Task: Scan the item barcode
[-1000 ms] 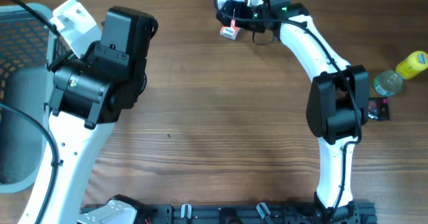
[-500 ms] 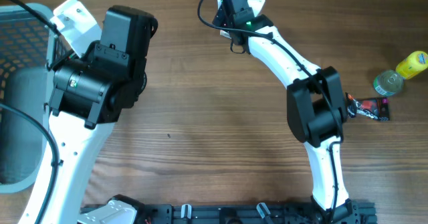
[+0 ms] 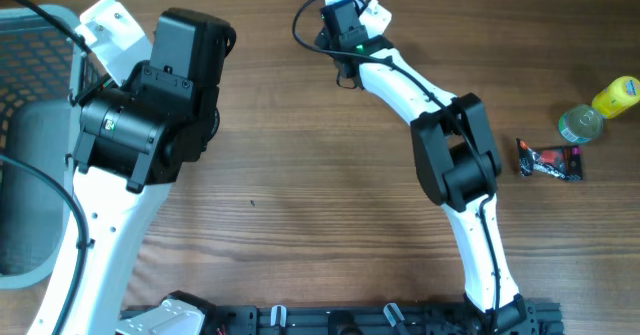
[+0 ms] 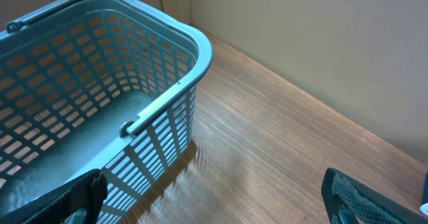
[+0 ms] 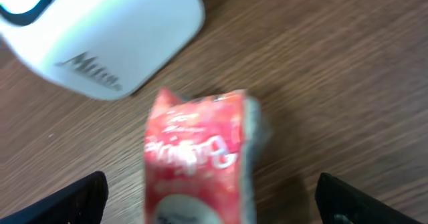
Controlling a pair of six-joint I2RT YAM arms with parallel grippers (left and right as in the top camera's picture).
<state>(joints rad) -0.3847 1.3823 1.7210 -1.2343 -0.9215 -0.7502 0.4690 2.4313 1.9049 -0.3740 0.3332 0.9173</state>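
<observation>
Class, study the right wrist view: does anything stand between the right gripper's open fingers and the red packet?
Nothing visible does. The red packet lies on the wooden table straight ahead of the right gripper, between its open fingers; the white scanner sits beyond the packet, not in the path.

Red packet (image 5: 197,160), blurred, flat on wood table (image 5: 334,70) just beside white scanner (image 5: 100,30); right gripper (image 5: 210,200) jaws spread wide, clear of it.
</observation>
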